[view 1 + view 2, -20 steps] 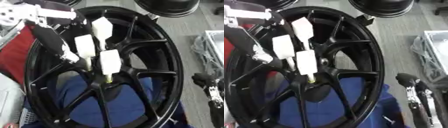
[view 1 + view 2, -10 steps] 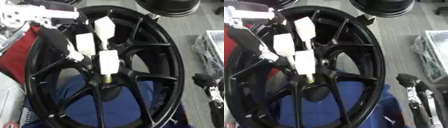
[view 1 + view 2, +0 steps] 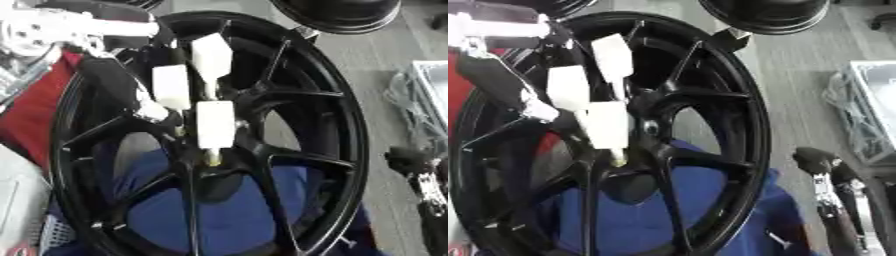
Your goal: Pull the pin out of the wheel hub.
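A black multi-spoke wheel (image 3: 324, 125) lies tilted on a blue cloth (image 3: 219, 225), its hub (image 3: 219, 175) near the middle of the view. My left hand (image 3: 171, 87), with black fingers, reaches in from the upper left over the spokes. The lowest of three white blocks (image 3: 214, 122) sits just above the hub. A small yellowish pin (image 3: 210, 160) pokes out below that block, set in the hub. My right hand (image 3: 824, 167) rests low at the right, outside the rim, fingers relaxed and holding nothing.
A second black wheel (image 3: 341, 12) lies at the top edge. A grey tray (image 3: 868, 110) with cables stands at the right. A red object (image 3: 35, 110) shows behind the rim on the left. Grey floor runs along the rim's right side.
The wheel has turned clockwise. My left hand stays over the hub with its fingers beside the left white block; the right hand has not moved.
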